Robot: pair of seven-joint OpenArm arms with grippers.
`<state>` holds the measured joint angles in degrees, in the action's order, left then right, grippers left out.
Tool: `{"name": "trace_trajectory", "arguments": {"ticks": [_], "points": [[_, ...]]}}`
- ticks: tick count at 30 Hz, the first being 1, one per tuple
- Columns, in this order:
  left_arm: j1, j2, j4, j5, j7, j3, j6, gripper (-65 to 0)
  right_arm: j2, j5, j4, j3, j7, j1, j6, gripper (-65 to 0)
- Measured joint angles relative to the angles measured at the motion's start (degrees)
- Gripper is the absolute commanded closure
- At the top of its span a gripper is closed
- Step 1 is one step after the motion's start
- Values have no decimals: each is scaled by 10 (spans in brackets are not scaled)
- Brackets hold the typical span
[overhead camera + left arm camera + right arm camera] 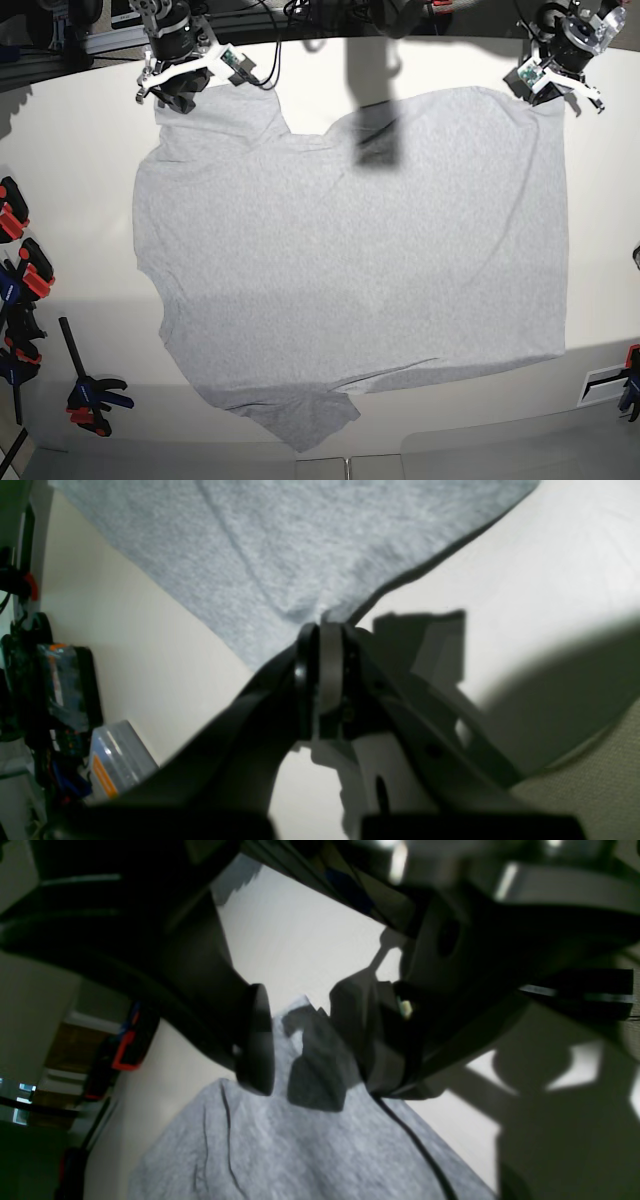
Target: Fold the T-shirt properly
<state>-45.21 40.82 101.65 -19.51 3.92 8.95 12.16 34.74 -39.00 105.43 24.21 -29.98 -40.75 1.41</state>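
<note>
- Both wrist views are soft and blurred, and dark gripper bodies fill much of each, so fine detail of the cloth near the fingertips is hard to read.
- In the base view a dark upright shape point(372, 90) near the top centre and its shadow cover part of the shirt's upper edge; what it is cannot be told.
- The arms themselves are cut off by the top edge of the base view; only their ends show.
- The table point(80, 200) is a pale cream, smooth surface, brightly lit, with strong shadows of the grippers on it.
- Orange-and-black clamps point(20, 260) lie along the table's edge on the base view's left side, and another sits at the far right edge.
- The T-shirt point(350, 280) lies spread flat across the middle of the table, light heather grey, plain side up, no lettering visible.
- One sleeve points to the upper left of the base view, another lies at the lower edge, slightly rumpled.
- The left gripper point(320, 630) has its jaws pressed together on a corner of the shirt's edge, at the base view's upper right.
- The right gripper point(312, 1040) stands with jaws partly open over the sleeve tip at the upper left; cloth lies between the pads but they do not pinch it.
</note>
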Motion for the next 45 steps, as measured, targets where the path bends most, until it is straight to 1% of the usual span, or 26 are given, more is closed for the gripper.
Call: {"name": "trace_trajectory", "arguments": {"ticks": [3,6,9,10,15,17,19,22,24,35,37,40,45], "points": [[0,0,0,0,-5,0,0,0,0,2,-2,0,4,0,0,-275],[0,0,0,0,-5,0,0,0,0,-5,-13,0,14,4,6,-273],[0,0,0,0,-5,0,0,0,2,-63,-36,0,6,9,13,-273],[0,0,0,0,-5,0,0,0,8,-78,-39,0,-2,9,13,-273],[0,1,0,0,-5,0,0,0,61,-88,-49,4,-14,8,11,-273],[0,0,0,0,-5,0,0,0,76,-84,-49,4,-16,8,-4,-273],[0,0,0,0,-5,0,0,0,82,-77,-49,3,-14,9,-14,-273],[0,0,0,0,-5,0,0,0,83,-58,-48,1,1,9,-19,-273],[0,0,0,0,-5,0,0,0,85,-59,-48,0,10,9,-26,-273],[0,0,0,0,-5,0,0,0,86,-60,-48,0,21,11,-28,-273],[0,0,0,0,-5,0,0,0,81,-57,-48,1,26,19,-31,-273],[0,0,0,0,-5,0,0,0,68,-55,-49,15,19,42,-36,-273],[0,0,0,0,-5,0,-1,0,67,-64,-49,68,16,74,-36,-273]]}}
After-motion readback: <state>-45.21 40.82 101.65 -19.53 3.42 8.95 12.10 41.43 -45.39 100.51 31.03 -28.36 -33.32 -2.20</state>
